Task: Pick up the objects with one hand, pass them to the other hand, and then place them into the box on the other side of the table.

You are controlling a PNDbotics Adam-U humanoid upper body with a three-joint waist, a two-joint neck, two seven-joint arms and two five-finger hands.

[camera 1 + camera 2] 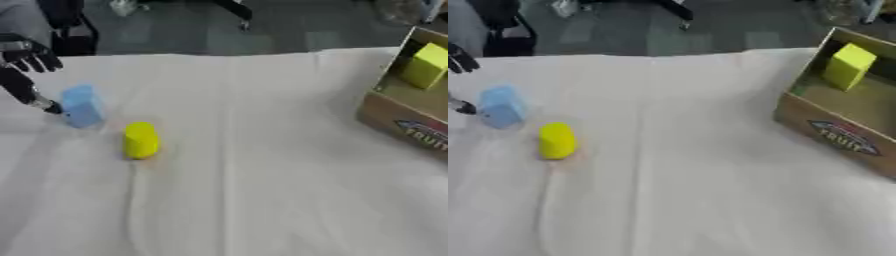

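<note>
A light blue block (82,106) stands on the white cloth at the far left. Just right of it and nearer to me lies a yellow cylinder (141,140). My left hand (26,65) hovers at the left edge beside the blue block, fingers spread and open, one fingertip (52,106) close to the block's left side. A cardboard box (843,134) sits at the right edge with a yellow block (848,65) inside it. My right hand shows in neither view.
The table is covered by a creased white cloth (262,165). Beyond the far edge are a dark floor and dark chair legs (70,30).
</note>
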